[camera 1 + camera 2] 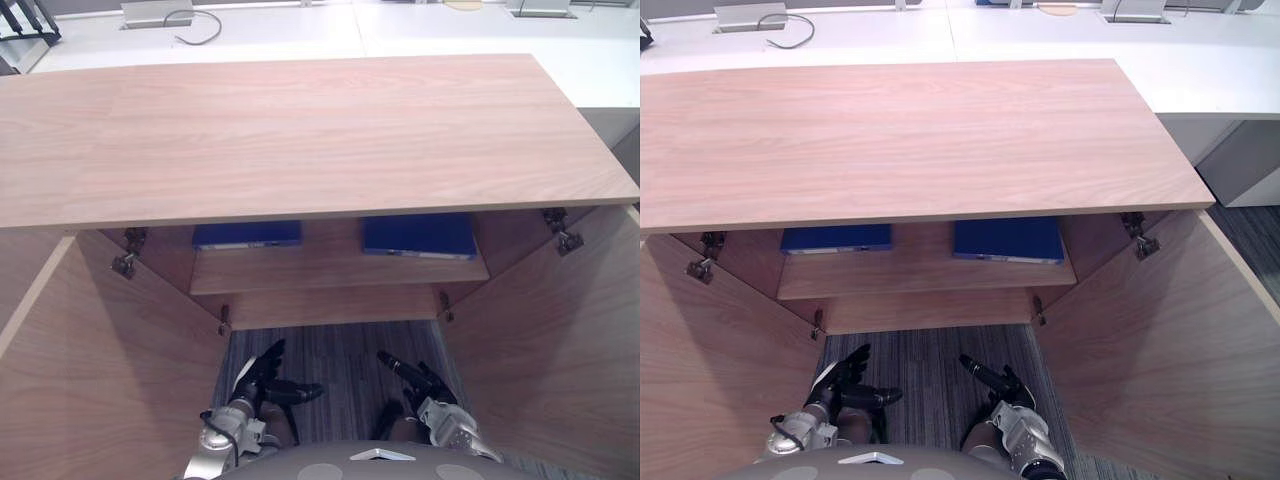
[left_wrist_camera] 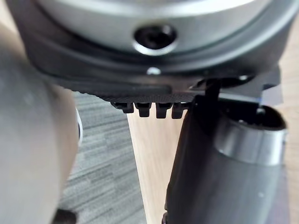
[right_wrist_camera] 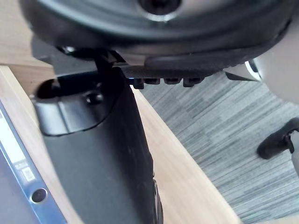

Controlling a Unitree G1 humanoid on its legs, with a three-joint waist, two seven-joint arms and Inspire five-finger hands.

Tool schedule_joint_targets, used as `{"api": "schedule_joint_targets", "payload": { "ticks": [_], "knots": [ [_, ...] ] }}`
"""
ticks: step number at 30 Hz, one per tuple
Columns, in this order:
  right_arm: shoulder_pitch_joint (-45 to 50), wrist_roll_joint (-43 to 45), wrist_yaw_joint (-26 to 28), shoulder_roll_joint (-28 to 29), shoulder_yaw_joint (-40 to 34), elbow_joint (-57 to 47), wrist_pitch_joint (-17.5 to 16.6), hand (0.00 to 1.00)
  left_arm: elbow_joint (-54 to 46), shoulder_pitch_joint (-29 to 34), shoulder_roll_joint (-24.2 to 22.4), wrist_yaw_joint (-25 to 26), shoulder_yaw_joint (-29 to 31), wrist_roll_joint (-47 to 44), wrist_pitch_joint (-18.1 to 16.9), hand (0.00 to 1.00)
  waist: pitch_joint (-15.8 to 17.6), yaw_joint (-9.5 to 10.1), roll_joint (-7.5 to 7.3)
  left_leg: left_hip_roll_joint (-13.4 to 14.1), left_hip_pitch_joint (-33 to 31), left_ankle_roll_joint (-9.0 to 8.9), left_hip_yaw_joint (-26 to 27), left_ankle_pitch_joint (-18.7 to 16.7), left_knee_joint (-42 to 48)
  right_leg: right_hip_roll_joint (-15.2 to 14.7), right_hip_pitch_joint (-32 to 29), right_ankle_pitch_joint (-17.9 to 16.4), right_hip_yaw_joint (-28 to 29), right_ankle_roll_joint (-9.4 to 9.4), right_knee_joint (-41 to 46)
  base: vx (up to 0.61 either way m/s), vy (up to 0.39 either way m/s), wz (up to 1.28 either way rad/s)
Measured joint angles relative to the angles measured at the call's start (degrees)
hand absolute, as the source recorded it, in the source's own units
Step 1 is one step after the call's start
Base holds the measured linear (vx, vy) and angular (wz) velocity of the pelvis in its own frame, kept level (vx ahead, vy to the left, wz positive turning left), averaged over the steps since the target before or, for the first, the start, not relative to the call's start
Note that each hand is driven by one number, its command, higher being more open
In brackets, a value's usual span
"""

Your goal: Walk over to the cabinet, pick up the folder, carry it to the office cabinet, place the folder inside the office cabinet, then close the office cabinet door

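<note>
Left robot hand (image 1: 262,376) and right robot hand (image 1: 412,376) hang low, fingers loosely straight, nothing held. Left blue folder (image 1: 247,235) and right blue folder (image 1: 418,236) lie flat on the shelf (image 1: 330,268) ahead of both hands. The cabinet doors (image 1: 100,380) stand wide open, probably for reach.

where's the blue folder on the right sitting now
In the left eye view the right blue folder lies on the open cabinet's shelf, under the wooden top, beside the other blue folder.
</note>
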Motion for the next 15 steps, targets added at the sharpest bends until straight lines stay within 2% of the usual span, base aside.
{"api": "schedule_joint_targets", "payload": {
  "ticks": [4, 6, 9, 15],
  "knots": [
    [0.0, -3.7, 0.3, -0.4, 0.1, 1.6, -0.2, 0.0, 5.5, -2.2, -0.9, 2.0, 3.5, 2.0, -0.8, 1.0, -0.8, -0.39, 0.13, -1.5, 2.4, 0.19, -0.9, 2.2, -5.0, 1.5, 3.1, 2.6, -1.1, 0.21, -5.9, 0.1, 0.018, 0.11],
    [0.3, -6.3, 0.4, -0.4, 1.3, 1.7, -0.2, 0.0, 9.9, -4.2, -2.0, 4.6, 7.4, 4.6, -1.0, 1.0, -1.0, -0.51, -0.05, -1.7, 3.9, 0.21, -1.0, 2.7, -6.8, 2.4, 4.8, 3.8, -1.1, 0.11, -8.8, 0.09, -0.01, -0.02],
    [1.1, -8.1, 0.6, -0.4, 2.9, 1.6, -0.3, 0.0, 11.6, -4.2, -2.2, 7.6, 9.9, 5.0, -1.2, 1.0, -1.7, -0.57, -0.65, -1.9, 5.6, 0.14, -1.0, 2.8, -8.4, 3.0, 6.1, 4.0, -0.7, 0.08, -10.3, 0.09, -0.034, -0.08],
    [2.1, -9.2, 0.6, -0.6, 5.7, 1.3, -0.9, 0.0, 14.5, -4.5, -2.8, 10.2, 14.3, 3.6, -1.1, 1.0, -2.2, -0.66, -1.13, -2.0, 8.3, -0.08, -0.1, 3.0, -11.1, 3.8, 7.8, 4.4, 0.5, 0.15, -12.6, 0.05, -0.005, -0.11]
  ]
}}
